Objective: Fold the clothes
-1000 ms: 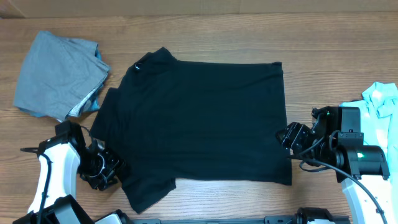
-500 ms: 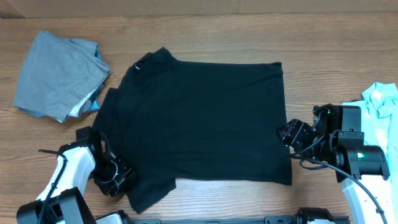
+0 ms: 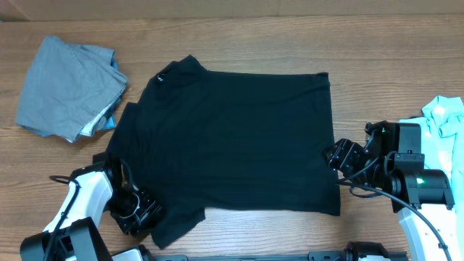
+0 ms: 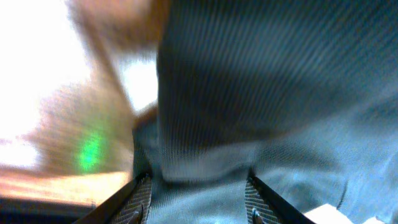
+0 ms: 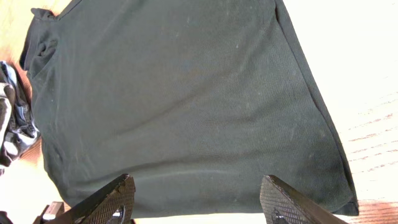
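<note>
Overhead: the black shirt [image 3: 232,145] lies flat in the middle of the bench [image 3: 290,43], with grey clothes [image 3: 69,87] far left and a light-blue garment [image 3: 444,116] at the right.
Left wrist: the left end effector [image 4: 198,186] straddles shirt cloth; I cannot tell whether it grips.
Right wrist: the right end effector [image 5: 199,196] stands open at the shirt's right edge.

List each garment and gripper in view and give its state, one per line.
black shirt: spread flat on the table, unfolded.
grey garment: loosely folded heap, far left.
light-blue garment: crumpled at the right edge.
left gripper: open, sleeve cloth between its fingers.
right gripper: open, at the shirt's hem.
</note>
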Motion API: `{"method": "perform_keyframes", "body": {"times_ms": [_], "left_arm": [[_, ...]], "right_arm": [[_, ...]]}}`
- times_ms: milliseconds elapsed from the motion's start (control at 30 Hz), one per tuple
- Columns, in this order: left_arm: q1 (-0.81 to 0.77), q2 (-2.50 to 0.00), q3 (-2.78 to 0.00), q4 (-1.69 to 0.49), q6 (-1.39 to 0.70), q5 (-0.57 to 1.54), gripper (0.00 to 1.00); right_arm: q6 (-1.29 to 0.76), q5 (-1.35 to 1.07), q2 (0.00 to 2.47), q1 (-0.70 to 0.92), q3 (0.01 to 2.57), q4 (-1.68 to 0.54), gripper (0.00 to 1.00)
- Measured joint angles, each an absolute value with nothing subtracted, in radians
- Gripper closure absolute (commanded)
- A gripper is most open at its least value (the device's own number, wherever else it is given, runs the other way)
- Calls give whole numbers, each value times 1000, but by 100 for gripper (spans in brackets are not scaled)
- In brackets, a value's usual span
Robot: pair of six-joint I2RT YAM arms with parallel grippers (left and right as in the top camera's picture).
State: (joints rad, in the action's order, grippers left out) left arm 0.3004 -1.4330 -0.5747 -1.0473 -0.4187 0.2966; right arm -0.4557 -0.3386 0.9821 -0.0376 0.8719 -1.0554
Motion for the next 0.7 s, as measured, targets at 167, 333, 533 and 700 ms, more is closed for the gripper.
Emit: {"method": "perform_keyframes", "body": {"times_ms": [167,333,533,700], "left_arm": [[300,-1433,-574,-1083,-393,312,55],[300,-1435,-574,-1066,-383,318,76],[299,-1435,-545,-1042,-381,320,57],[287,-1435,-537,-1005,-374,325,53]], "right_arm": [[-451,-337,982,-38,872,-1056,31],[-450,-336,982,-38,872,-1056,31],[-448,-336,982,-38,872,-1057,30],[-448,-336,982,-38,872,-1058,30]]}}
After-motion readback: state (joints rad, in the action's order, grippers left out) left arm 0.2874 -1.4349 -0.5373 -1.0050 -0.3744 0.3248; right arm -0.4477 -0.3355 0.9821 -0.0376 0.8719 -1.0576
